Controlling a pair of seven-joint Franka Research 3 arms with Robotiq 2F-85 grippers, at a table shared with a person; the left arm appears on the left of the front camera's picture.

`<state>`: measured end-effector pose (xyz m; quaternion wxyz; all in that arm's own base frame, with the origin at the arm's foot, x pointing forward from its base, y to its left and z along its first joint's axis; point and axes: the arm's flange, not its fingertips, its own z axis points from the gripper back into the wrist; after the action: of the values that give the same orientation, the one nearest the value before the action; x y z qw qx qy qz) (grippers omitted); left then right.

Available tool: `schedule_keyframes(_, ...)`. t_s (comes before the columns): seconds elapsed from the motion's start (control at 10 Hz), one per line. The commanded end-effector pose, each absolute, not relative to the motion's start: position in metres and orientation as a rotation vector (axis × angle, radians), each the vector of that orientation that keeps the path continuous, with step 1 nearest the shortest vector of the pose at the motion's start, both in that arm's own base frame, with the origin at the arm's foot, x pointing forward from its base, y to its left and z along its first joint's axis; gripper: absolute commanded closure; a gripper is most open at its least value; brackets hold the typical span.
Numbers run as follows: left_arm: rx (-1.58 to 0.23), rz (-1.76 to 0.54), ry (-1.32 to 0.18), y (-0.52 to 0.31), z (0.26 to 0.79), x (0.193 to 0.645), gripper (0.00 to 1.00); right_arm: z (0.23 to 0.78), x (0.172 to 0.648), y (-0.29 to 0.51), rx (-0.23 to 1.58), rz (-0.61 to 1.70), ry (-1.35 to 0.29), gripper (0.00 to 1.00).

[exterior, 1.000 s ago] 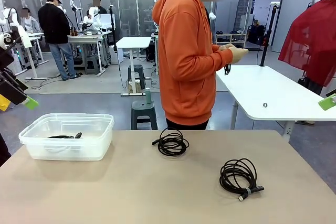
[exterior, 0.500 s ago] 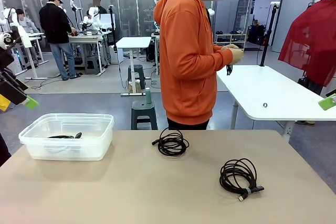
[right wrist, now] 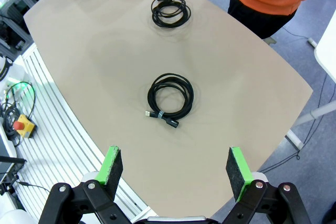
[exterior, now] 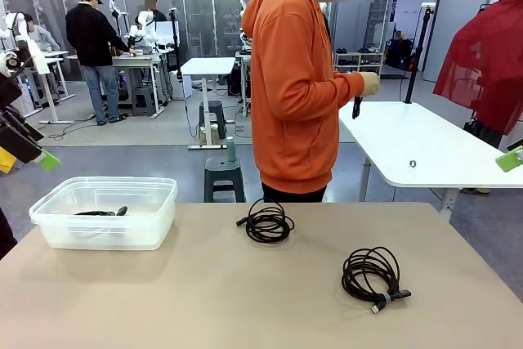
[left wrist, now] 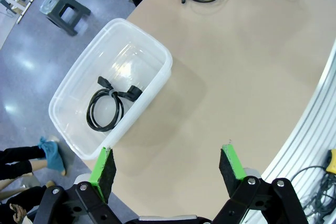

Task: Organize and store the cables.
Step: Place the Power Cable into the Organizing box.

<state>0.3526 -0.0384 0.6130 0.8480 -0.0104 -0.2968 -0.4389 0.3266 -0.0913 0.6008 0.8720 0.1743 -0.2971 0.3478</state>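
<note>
Your left hand [left wrist: 167, 151] hangs released over the tub [exterior: 122, 234], one cable [left wrist: 107, 106] inside. Right of the tub, the counter [exterior: 204, 300] bears a second cable [exterior: 268, 222] and, farther right, a third cable [exterior: 372, 274] under your released right hand [right wrist: 175, 153]; a person [exterior: 294, 104] stands beyond.

Left pincer [left wrist: 167, 149] wide open, right pincer [right wrist: 174, 150] wide open, both pointing down

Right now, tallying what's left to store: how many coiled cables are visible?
3 cables: one in the bin, one at the table's far middle, one toward its right. The person's hand holds something dark, maybe a fourth.
</note>
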Motion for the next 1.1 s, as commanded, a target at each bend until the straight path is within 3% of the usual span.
schedule_keyframes(0.0, -0.017, -0.911, -0.626, -0.0401, 0.6141, 0.3522, 0.00, 0.6006, 0.3260, -0.0918, 0.374, 0.741, -0.627, 0.00)
schedule_keyframes(1.0, -0.017, -0.911, -0.626, -0.0401, 0.6141, 0.3522, 0.00, 0.6006, 0.3260, -0.0918, 0.374, 0.741, -0.627, 0.00)
